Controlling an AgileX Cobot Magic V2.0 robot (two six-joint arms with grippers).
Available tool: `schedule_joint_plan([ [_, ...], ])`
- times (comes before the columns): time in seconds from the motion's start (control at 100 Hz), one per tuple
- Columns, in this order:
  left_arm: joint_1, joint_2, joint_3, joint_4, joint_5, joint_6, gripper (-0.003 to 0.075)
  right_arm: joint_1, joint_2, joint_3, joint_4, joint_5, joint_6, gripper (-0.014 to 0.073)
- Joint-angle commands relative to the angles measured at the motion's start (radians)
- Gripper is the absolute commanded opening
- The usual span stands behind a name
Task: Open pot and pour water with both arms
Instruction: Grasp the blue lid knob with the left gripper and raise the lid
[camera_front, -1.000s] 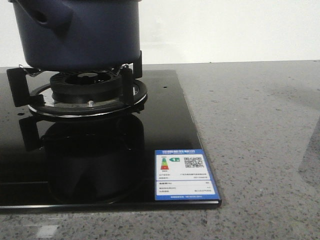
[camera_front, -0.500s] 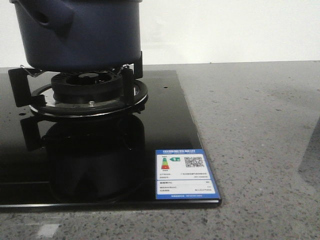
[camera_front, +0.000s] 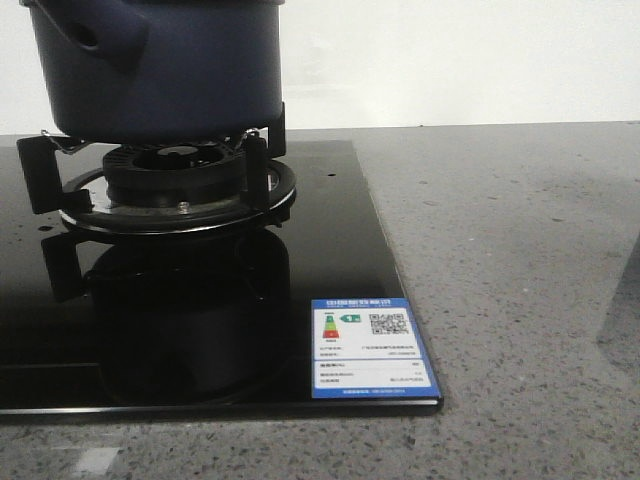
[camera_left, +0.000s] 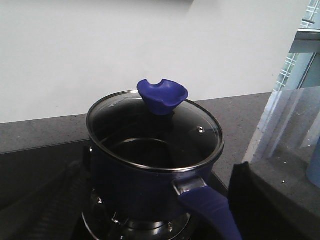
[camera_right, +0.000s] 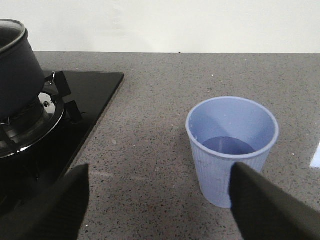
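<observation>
Pot (camera_front: 160, 70) unmoved on burner (camera_front: 175, 185), lid (camera_left: 155, 125) on; shadow at right edge retreated. Both jaws spread, empty.

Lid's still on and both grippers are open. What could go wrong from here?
1. The glass lid offers only a small flared blue knob; the left gripper could slip off it.
2. The pot sits raised on burner supports, so an off-centre pull might shift it.
3. The cup looks light and stands close to the right gripper; a nudge could tip it.
</observation>
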Motion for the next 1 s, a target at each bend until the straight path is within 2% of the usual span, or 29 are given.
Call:
schedule_joint_plan([
  [0.0,-0.044,0.070,-0.049,-0.023,-0.143,0.003,0.0529,0.001,0.013,-0.036,0.001,-0.067,-0.012,0.0540],
  [0.1,-0.100,0.166,-0.073,-0.010,-0.207,0.015,0.0495,0.001,0.013,-0.036,0.001,-0.065,-0.012,0.0540],
  [0.27,-0.168,0.328,-0.147,-0.001,-0.294,0.052,0.0510,0.001,0.013,-0.036,0.001,-0.064,-0.012,0.0540],
  [0.55,-0.173,0.527,-0.263,0.017,-0.401,0.052,0.0538,0.001,0.013,-0.036,0.001,-0.060,-0.012,0.0540],
  [0.99,-0.173,0.662,-0.319,0.028,-0.415,0.052,0.0536,0.001,0.013,-0.036,0.001,-0.060,-0.012,0.0540],
])
